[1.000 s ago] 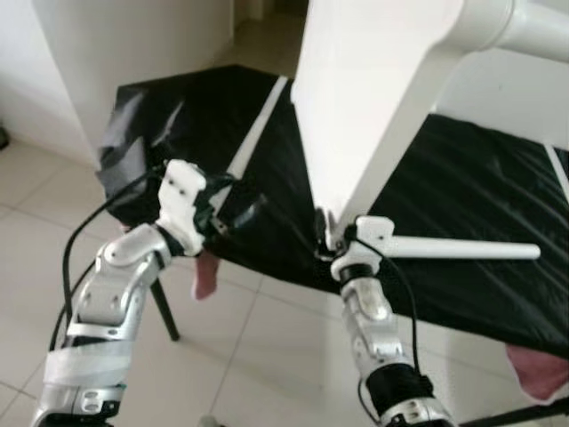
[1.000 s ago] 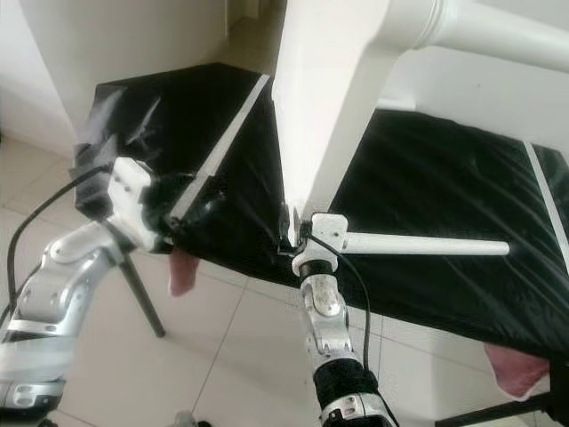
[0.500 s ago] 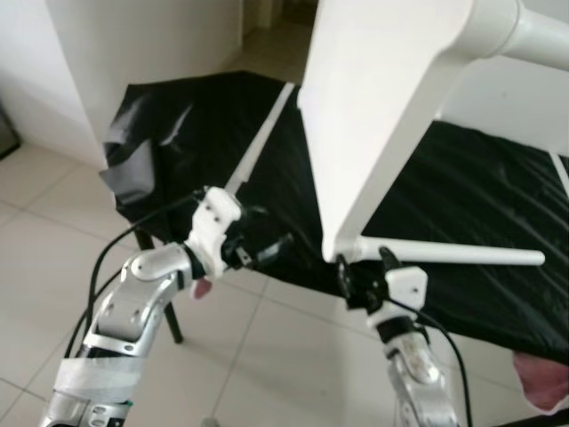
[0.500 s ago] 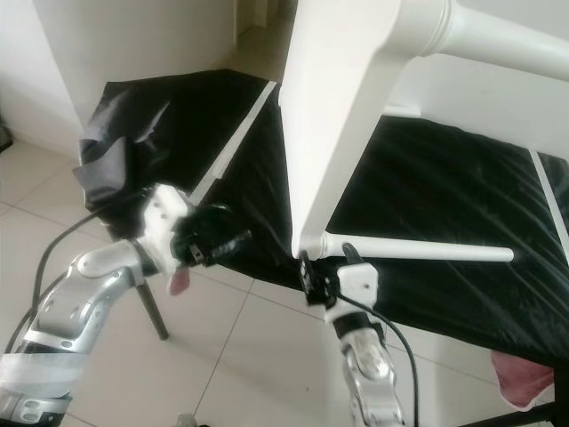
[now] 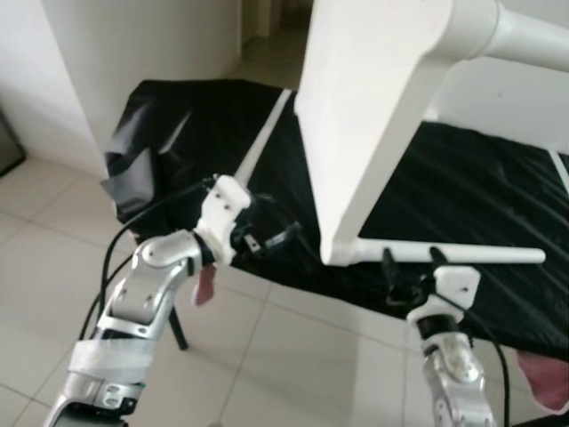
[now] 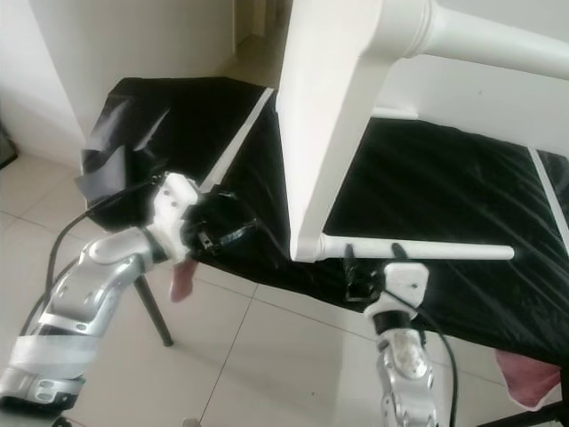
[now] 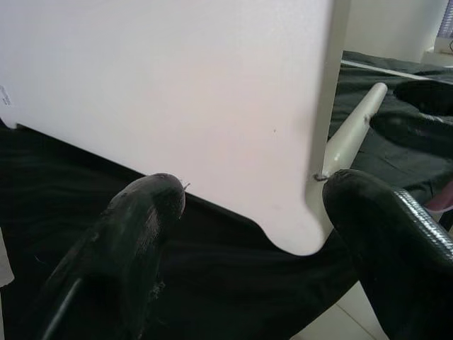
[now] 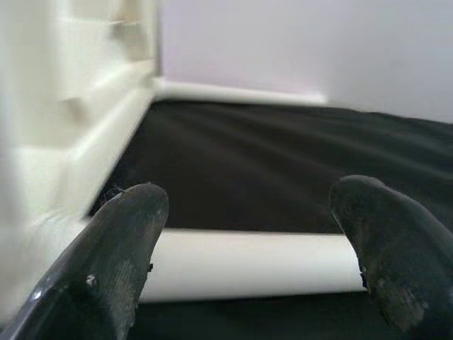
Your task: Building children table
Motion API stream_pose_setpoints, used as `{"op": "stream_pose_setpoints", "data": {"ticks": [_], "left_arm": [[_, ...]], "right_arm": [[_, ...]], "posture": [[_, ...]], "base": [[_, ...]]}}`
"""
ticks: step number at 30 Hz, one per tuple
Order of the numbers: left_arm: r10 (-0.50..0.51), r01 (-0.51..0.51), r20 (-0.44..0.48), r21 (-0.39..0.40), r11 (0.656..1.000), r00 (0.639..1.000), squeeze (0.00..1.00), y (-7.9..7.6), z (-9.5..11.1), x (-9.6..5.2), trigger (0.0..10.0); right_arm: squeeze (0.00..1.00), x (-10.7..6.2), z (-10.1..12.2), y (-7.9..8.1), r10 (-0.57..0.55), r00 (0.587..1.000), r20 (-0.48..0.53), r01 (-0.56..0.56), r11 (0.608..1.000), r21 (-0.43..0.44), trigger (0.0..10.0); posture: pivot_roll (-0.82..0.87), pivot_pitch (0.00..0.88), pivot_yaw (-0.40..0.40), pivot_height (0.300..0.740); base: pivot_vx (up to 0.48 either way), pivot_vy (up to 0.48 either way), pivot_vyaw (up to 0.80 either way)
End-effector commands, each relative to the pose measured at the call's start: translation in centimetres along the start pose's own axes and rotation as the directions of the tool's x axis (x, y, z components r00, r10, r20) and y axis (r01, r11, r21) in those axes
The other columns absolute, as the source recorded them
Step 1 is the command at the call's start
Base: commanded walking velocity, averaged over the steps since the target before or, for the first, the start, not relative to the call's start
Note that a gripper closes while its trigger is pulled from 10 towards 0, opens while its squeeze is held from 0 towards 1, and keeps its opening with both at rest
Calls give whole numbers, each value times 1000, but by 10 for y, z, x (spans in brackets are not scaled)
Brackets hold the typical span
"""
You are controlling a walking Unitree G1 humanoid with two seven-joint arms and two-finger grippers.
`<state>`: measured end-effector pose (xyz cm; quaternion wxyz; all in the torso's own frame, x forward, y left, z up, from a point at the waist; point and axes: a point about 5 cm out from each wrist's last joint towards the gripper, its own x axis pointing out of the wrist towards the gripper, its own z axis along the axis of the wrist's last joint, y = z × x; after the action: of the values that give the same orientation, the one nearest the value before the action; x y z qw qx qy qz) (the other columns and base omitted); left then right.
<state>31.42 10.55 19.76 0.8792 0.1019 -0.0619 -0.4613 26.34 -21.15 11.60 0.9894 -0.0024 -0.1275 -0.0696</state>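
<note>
Work surface: table covered w/ black sheet (image 5: 498, 196), standing on pale tiled floor (image 5: 293, 356); sheet hangs crumpled at the far-left corner.
Tabletop panel: white tabletop (image 5: 373, 116), tilted up on its edge, lower rounded corner resting near the front edge of the black sheet.
Leg 1: white leg (image 5: 453, 255) lies flat on the sheet, runs from the tabletop's lower corner out toward the robot's right; appears to join the tabletop at the corner.
Strip: flat white strip (image 5: 260, 147) lies on the sheet to the left of the tabletop, running away from the robot.
Leg 2: upper white leg (image 5: 524, 31) projects from the tabletop's top corner, toward the right.
Left gripper: left gripper (image 5: 276, 240), fingers apart, nothing between them; hovers at the sheet's front edge, aimed at the tabletop's lower corner, just left of it, not touching. Wrist view: both fingertips (image 7: 141, 212) flank the rounded corner w/ a gap.
Right gripper: right gripper (image 5: 411, 264), fingers spread, pointing up just below/in front of leg 1; fingertips (image 8: 127, 234) spaced along its length in wrist view, contact cannot be told.
Other: pink cloth (image 5: 542, 378) at the lower right edge of the table.
</note>
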Motion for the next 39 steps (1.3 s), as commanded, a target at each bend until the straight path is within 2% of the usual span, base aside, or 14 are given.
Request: {"op": "stream_pose_setpoints", "data": {"ticks": [1,5,7,8,11,13,17,19,21,25,31,34,36,39], "left_arm": [[-42,42,-4,-3,999,999,0,-4,1,7,10000],[-71,70,-20,-47,996,997,0,-9,-3,15,10000],[-147,146,-16,-55,988,989,0,-22,-5,24,10000],[-147,146,-16,-55,988,989,0,-22,-5,24,10000],[-323,322,-9,-43,946,946,0,-51,-4,33,10000],[-371,371,-8,-36,928,929,0,-61,-3,37,10000],[-394,394,3,-54,918,919,0,-64,1,49,10000],[-401,401,2,-50,915,916,0,-64,1,50,10000],[-431,431,9,-48,901,902,0,-66,5,56,10000],[-474,474,7,-23,880,881,0,-69,12,64,10000],[-461,461,3,-15,887,887,0,-67,13,75,10000],[-454,454,7,-10,891,891,0,-66,14,80,10000],[-443,443,6,2,896,896,0,-65,15,84,10000],[-401,401,-3,35,916,916,0,-58,16,92,10000]], "right_arm": [[0,2,-10,-18,-108,992,-60,108,994,-1,10000],[0,12,-12,-37,-213,975,-68,213,977,-2,10000],[0,22,-10,-53,-284,956,-67,285,959,-1,10000],[0,22,-10,-53,-284,956,-67,285,959,-1,10000],[0,36,-5,-67,-339,939,-54,339,941,-8,10000],[0,42,-3,-70,-346,937,-58,346,938,-6,10000],[0,54,-4,-75,-399,911,-107,392,916,-79,10000],[0,55,-5,-76,-410,905,-113,403,912,-81,10000],[0,62,-9,-79,-430,884,-182,422,903,-85,10000],[0,71,-13,-84,-461,851,-251,449,887,-109,10000],[0,77,-8,-93,-518,821,-242,508,855,-104,10000],[0,82,-3,-94,-512,826,-237,504,858,-99,10000],[0,84,-2,-96,-506,825,-253,499,861,-98,10000],[0,89,-3,-100,-515,794,-324,504,855,-124,10000]], "posture": [[71,21,-35,740],[71,20,-28,740],[72,18,-26,740],[72,18,-26,740],[71,20,-22,740],[71,20,-22,740],[70,25,-16,740],[70,25,-16,740],[71,26,-13,740],[76,27,-6,740],[77,25,4,740],[75,25,6,740],[73,25,7,740],[66,28,12,740]], "base": [[0,0,0],[0,0,0],[0,0,0],[0,0,0],[0,0,0],[0,0,0],[0,0,0],[0,0,0],[0,0,0],[0,0,0],[0,0,0],[0,0,0],[0,0,0],[0,0,0]]}}
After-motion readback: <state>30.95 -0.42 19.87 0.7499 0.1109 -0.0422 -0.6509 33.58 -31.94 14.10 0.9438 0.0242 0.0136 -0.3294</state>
